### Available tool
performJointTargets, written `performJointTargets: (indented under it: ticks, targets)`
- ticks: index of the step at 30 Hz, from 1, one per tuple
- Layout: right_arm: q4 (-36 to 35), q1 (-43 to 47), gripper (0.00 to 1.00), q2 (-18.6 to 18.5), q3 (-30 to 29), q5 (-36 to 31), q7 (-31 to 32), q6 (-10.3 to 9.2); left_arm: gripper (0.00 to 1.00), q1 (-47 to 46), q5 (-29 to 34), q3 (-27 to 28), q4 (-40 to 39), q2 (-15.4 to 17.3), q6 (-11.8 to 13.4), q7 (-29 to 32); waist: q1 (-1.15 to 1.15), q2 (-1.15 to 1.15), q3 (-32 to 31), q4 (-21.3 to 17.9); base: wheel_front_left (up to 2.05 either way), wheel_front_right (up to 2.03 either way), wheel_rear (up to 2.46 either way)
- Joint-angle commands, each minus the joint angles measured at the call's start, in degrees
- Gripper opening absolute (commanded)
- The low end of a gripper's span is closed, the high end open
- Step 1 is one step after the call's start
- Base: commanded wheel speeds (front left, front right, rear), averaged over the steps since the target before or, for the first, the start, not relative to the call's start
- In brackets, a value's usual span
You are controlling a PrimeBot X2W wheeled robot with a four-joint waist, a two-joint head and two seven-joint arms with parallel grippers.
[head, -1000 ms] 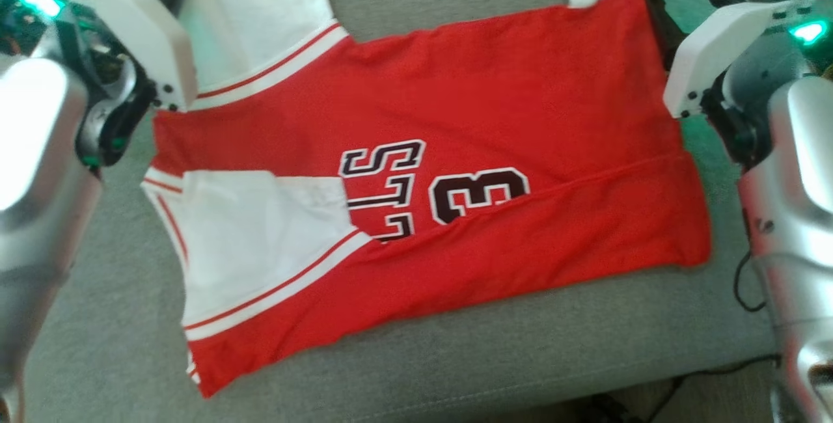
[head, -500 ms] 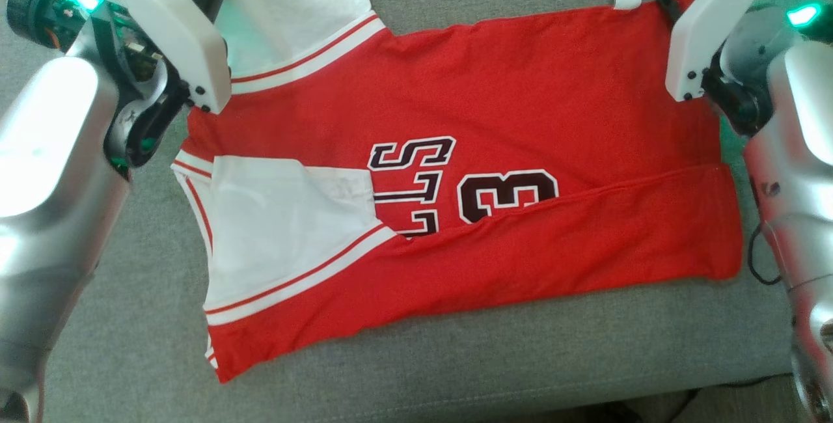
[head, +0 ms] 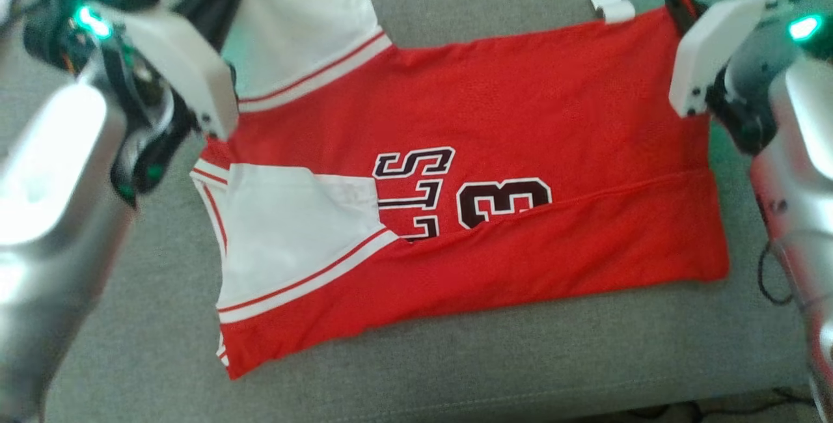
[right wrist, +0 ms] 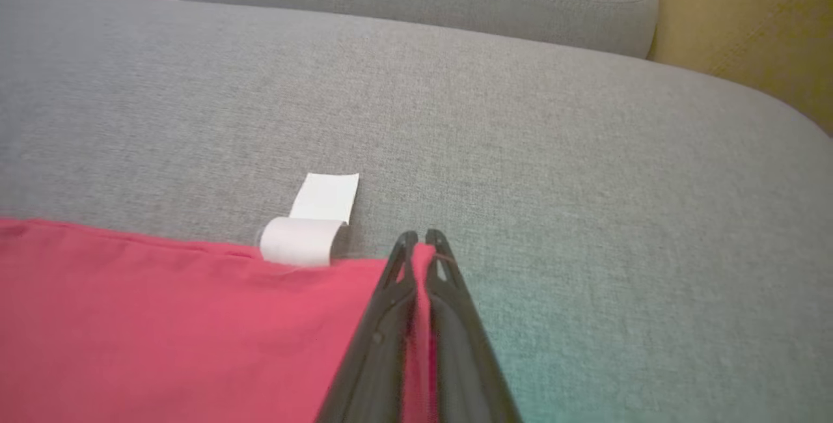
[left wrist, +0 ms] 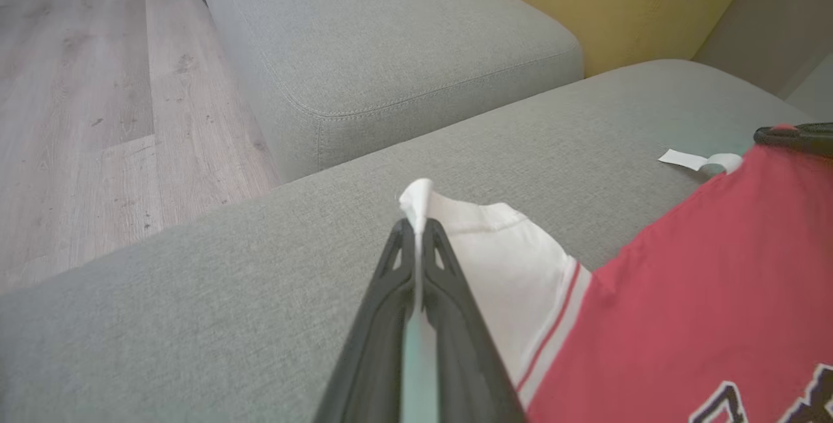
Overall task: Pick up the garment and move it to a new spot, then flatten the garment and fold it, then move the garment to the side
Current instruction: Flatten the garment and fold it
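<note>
On the grey sofa cushion (head: 455, 371), across its middle, lies the red and white garment (head: 520, 117), a jersey spread mostly flat. Collar end is toward the cushion's left, hem toward its right. The long edge nearest the cushion's front is already turned up over the body and covers part of the lettering, so one lengthwise fold is in.

Left claw (left wrist: 416, 231) is pinched tight on the white shoulder corner toward the cushion's back-left, with white cloth poking past the tips. Right claw (right wrist: 420, 241) is clamped on the red hem corner toward the cushion's back-right, with red fabric between the fingers. A white tag (right wrist: 312, 221) rests on the cushion just beside that corner, curled at the hem.

Step looks like folding, with both back corners gripped for a second lengthwise fold. Next move probably calls for lifting both corners together, carrying them toward the cushion's front, keeping the edge taut and level, and laying it over the first fold. An uneven lift could skew the fold or drag the garment.
</note>
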Motion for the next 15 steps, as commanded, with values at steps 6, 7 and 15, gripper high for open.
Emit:
performJointTargets:
  ticks: [6,7,15]
  targets:
    - [-3.84,7.32,0.0,-3.0,1.31,3.5,-3.8,0.2,0.0,8.35,-2.04,2.63,-8.37,4.59,1.45,-3.05,0.0,0.0,-5.9,1.36,0.0,0.0,0.0]
    - [-4.17,8.41,0.0,-3.39,1.14,3.95,-4.17,0.2,0.0,10.23,-2.45,2.66,-9.73,4.86,1.89,-3.47,0.0,0.0,-6.68,1.58,0.0,0.0,0.0]
    - [-7.72,18.67,0.0,-5.09,-1.19,6.39,-5.69,0.2,0.0,26.41,-3.93,1.63,-17.79,6.43,6.08,-8.5,0.0,0.0,-12.82,3.59,0.0,0.0,0.0]
